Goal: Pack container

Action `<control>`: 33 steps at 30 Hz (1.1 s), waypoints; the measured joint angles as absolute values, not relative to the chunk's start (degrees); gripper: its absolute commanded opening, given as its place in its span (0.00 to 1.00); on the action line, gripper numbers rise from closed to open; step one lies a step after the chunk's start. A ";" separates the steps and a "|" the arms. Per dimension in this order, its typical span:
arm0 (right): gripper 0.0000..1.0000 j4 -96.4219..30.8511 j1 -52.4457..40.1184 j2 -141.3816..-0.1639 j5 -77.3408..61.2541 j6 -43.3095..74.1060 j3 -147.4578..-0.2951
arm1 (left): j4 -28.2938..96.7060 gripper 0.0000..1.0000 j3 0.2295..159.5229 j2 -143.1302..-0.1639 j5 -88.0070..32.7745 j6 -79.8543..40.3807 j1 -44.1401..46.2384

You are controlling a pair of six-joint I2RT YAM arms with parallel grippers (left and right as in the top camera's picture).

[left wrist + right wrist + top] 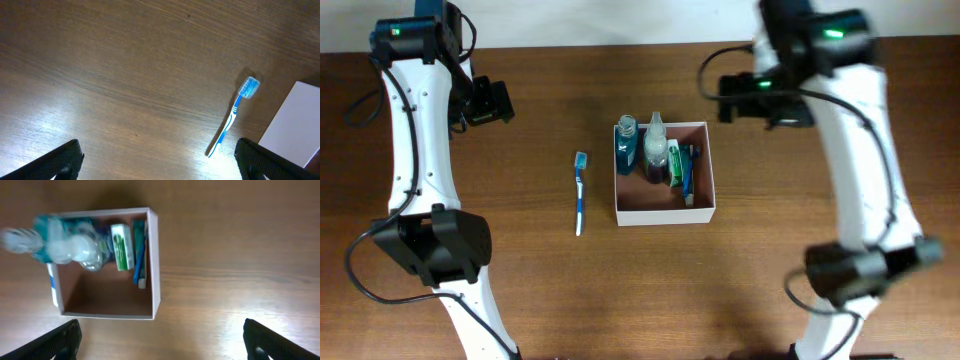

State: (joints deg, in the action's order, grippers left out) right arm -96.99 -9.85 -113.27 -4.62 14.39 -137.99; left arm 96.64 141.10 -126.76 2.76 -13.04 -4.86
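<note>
Left pincer (162,162) and right pincer (160,340) hung released, empty; the toothbrush (580,195) lay flat on the bench (550,290) left of the container (665,214), so grasping could slip.

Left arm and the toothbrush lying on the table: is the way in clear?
Probably yes. The toothbrush lies alone on the bare table, apart from the container, on the left arm's side. The left gripper is open and empty, with nothing between them.

A blue-and-white toothbrush (581,193) lies flat on the brown wooden tabletop (520,280), its bristled head pale blue. Off to its right, a blue bottle (627,143) and a clear-topped bottle (655,150) stand side by side, with a green-and-white packet (676,163) just beside them.
</note>
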 measured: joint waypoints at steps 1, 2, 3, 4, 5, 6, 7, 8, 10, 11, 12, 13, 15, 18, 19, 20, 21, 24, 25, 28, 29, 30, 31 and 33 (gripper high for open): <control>0.99 -96.99 -8.58 -111.18 -4.40 14.37 -137.29 | 96.64 0.99 141.10 -126.76 2.74 -13.04 -4.86; 0.99 -96.99 -6.85 -109.03 -4.25 14.33 -136.38 | 96.64 0.99 141.10 -126.76 2.74 -13.04 -4.86; 0.99 -96.99 -5.08 -107.37 -4.08 14.35 -135.46 | 96.64 1.00 141.10 -126.76 2.74 -13.04 -4.86; 0.99 -96.99 -3.20 -106.08 -4.03 14.35 -134.52 | 96.64 1.00 141.10 -126.76 2.74 -13.04 -4.86; 0.99 -96.99 -1.13 -105.12 -3.99 14.35 -133.38 | 96.64 0.99 141.10 -126.76 2.74 -13.04 -4.86; 0.99 -96.99 0.86 -104.62 -4.05 14.35 -132.16 | 96.64 0.99 141.10 -126.76 2.74 -13.04 -4.86; 0.99 -96.99 2.79 -104.44 -4.12 14.35 -130.74 | 96.64 0.99 141.10 -126.76 2.74 -13.04 -4.86; 0.99 -96.95 4.82 -104.47 -4.16 14.35 -128.88 | 96.64 1.00 141.10 -126.76 2.74 -13.04 -4.86; 0.99 -96.99 7.94 -105.10 -4.38 14.35 -125.25 | 96.64 1.00 141.10 -126.76 2.74 -13.04 -4.86; 0.99 -96.97 9.72 -105.54 -4.54 14.33 -123.28 | 96.64 0.99 141.10 -126.76 2.74 -13.04 -4.86; 0.99 -96.95 11.03 -105.97 -4.56 14.33 -121.69 | 96.64 0.99 141.10 -126.76 2.74 -13.04 -4.86; 0.99 -96.90 12.25 -106.32 -4.56 14.35 -120.40 | 96.64 0.99 141.10 -126.76 2.74 -13.04 -4.86; 0.99 -96.95 14.76 -106.87 -4.56 14.35 -118.28 | 96.64 0.99 141.10 -126.76 2.76 -13.04 -4.86; 0.99 -96.88 18.13 -106.98 -4.54 14.33 -117.05 | 96.64 0.99 141.10 -126.76 2.74 -13.04 -4.86; 0.99 -96.84 19.18 -106.98 -4.47 14.33 -116.95 | 96.64 0.99 141.10 -126.76 2.74 -13.04 -4.86; 0.99 -96.84 20.32 -106.98 -4.10 14.31 -116.92 | 96.64 0.99 141.10 -126.76 2.74 -13.04 -4.86; 0.99 -96.82 21.37 -106.98 -3.79 14.33 -116.88 | 96.64 0.99 141.10 -126.76 2.74 -13.04 -4.86; 0.99 -96.84 23.57 -106.98 -3.31 14.31 -116.86 | 96.64 0.99 141.10 -126.76 2.74 -13.04 -4.86; 0.99 -96.84 24.23 -106.98 -3.09 14.33 -116.86 | 96.64 0.99 141.10 -126.76 2.74 -13.04 -4.86; 0.99 -96.82 25.63 -106.98 -2.96 14.31 -116.86 | 96.64 1.00 141.10 -126.76 2.74 -13.04 -4.86; 0.99 -96.84 25.82 -106.98 -2.92 14.33 -116.86 | 96.64 0.99 141.10 -126.76 2.74 -13.04 -4.86; 0.99 -96.84 25.87 -106.98 -2.85 14.33 -116.86 | 96.64 0.99 141.10 -126.76 2.74 -13.04 -4.86; 0.99 -96.84 25.87 -106.98 -2.83 14.35 -116.86 | 96.64 0.99 141.10 -126.76 2.74 -13.04 -4.86; 0.99 -96.84 25.85 -106.98 -2.83 14.35 -116.86 | 96.64 0.99 141.10 -126.76 2.74 -13.04 -4.86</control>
State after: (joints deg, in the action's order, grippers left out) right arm -96.84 25.85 -106.98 -2.83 14.35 -116.86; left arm 96.64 141.10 -126.76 2.74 -13.04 -4.86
